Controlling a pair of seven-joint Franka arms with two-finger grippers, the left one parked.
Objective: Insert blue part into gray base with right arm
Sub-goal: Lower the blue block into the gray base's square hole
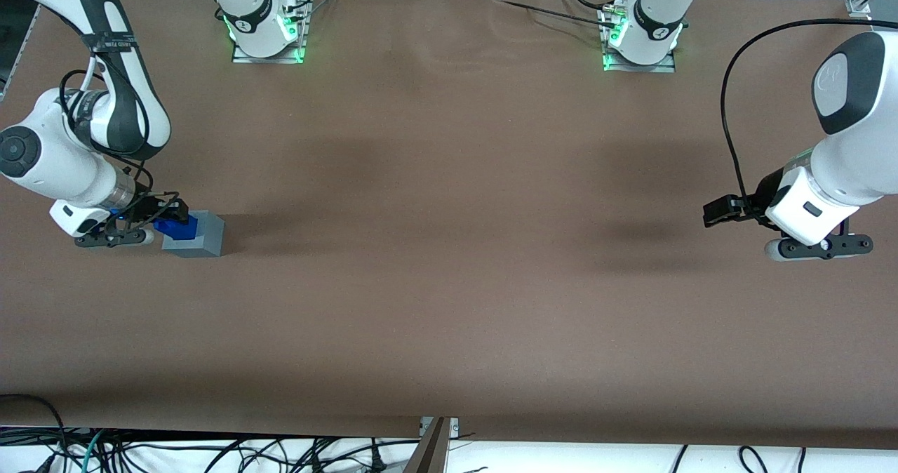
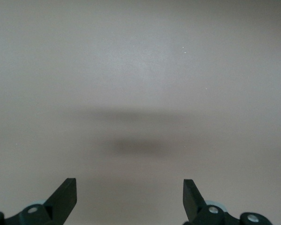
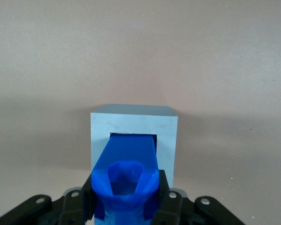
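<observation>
Brown bench [image 1: 449, 283], working arm's end. Gray base [image 3: 134, 140] on it; blue part [image 3: 126, 178] entering base's recess, pinched in gripper [image 3: 126, 206] jaws. Risk: slight tilt jams part against recess edge, shoving base.

A robot lab: brown-covered table [image 1: 449, 248], bolted arm bases [image 1: 266, 31], loose cables [image 1: 210, 452], gripper [image 1: 158, 215] low over it.

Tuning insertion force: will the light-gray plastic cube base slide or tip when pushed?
The light-gray plastic cube base sits unfixed on smooth brown table, so probably slides. Squat, flat-bottomed: unlikely to tip. Gripper holds the bright-blue plastic part entering its recess.
</observation>
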